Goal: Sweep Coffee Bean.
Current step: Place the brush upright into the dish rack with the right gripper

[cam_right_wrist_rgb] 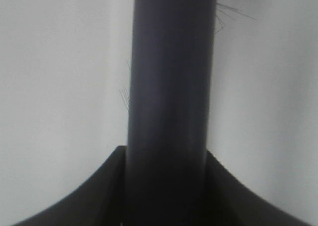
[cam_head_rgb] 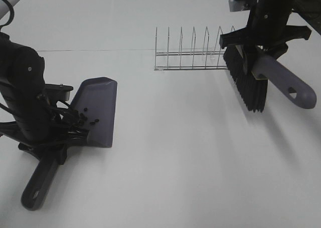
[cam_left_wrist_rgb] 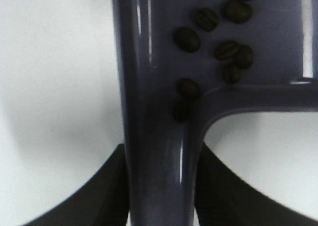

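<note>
A grey-purple dustpan (cam_head_rgb: 98,107) lies at the left of the white table, its handle (cam_head_rgb: 40,180) pointing toward the front. My left gripper (cam_head_rgb: 55,138) is shut on the dustpan where pan and handle meet. Several dark coffee beans (cam_head_rgb: 85,120) lie in the pan near its back wall; the left wrist view shows them close up (cam_left_wrist_rgb: 218,37) on the pan (cam_left_wrist_rgb: 154,112). My right gripper (cam_head_rgb: 261,52) is shut on a brush with black bristles (cam_head_rgb: 247,85) and a grey-purple handle (cam_head_rgb: 288,82), held above the table at the right. The right wrist view shows only that handle (cam_right_wrist_rgb: 171,97).
A wire dish rack (cam_head_rgb: 193,52) stands at the back middle, just left of the brush. The white table (cam_head_rgb: 190,158) spreads across the view. A thin seam (cam_head_rgb: 90,50) runs across the table at the back left.
</note>
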{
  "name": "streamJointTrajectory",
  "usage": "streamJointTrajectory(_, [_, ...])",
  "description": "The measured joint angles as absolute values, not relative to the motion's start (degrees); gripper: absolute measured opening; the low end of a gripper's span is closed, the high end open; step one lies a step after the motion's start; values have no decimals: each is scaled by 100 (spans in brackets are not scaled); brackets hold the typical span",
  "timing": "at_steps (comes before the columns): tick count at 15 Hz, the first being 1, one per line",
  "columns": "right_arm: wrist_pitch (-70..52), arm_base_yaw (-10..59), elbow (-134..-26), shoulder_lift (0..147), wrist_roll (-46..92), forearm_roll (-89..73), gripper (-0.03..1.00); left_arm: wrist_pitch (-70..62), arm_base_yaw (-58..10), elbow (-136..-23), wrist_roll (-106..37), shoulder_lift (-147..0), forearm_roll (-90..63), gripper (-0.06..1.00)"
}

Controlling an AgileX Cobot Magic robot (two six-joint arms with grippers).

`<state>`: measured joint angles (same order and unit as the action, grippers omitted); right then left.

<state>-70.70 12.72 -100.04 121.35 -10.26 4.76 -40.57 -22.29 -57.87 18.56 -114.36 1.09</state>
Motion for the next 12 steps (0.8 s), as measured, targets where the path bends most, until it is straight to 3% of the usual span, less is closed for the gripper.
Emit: streamJointTrajectory(12, [-7042,1266,-11436,13212,-1112,579,31,-4057,-2229,-5787,1856,-11436,115,35])
